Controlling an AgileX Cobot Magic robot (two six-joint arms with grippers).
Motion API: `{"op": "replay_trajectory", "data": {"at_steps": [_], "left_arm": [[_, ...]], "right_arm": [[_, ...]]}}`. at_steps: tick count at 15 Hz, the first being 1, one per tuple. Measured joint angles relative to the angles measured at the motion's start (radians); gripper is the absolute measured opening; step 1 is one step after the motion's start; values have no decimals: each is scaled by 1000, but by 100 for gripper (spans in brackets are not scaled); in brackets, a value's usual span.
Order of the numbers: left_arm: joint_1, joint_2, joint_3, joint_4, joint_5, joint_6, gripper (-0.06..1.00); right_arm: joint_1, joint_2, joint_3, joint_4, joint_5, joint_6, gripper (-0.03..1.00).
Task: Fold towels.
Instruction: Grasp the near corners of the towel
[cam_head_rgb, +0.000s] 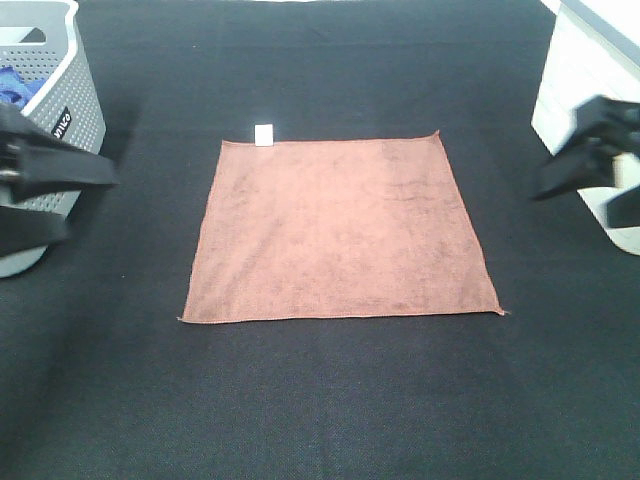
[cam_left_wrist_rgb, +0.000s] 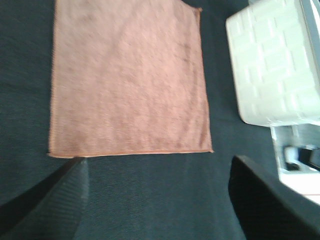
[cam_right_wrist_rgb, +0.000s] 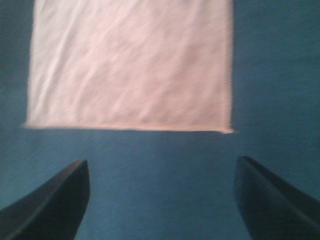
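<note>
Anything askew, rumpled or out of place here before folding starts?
Nothing stands out. The brown towel lies flat and unfolded on the black table; its white tag pokes out at the far edge. The left claw and right claw are open, clear of it.

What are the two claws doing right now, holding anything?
Left gripper: open, holding nothing.
Right gripper: open, holding nothing.
</note>
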Motion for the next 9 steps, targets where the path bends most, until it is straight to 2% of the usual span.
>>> {"op": "replay_trajectory", "data": {"at_steps": [1,2,3,5,9], "left_arm": [[0,109,-8,-114,51,129,74],[0,109,-8,-114,51,129,74],[0,182,-21,-161,83,189,74],[0,312,-61,-184,127,241,74],[0,534,-175,-182,133,254,74]], "right_arm": [[0,108,-45,46,40,-51,75],[0,108,-45,46,40,-51,75],[0,168,-67,60,53,-71,75],[0,276,-115,67,62,-98,75],[-1,490,-203,85,41,-153,75]]}}
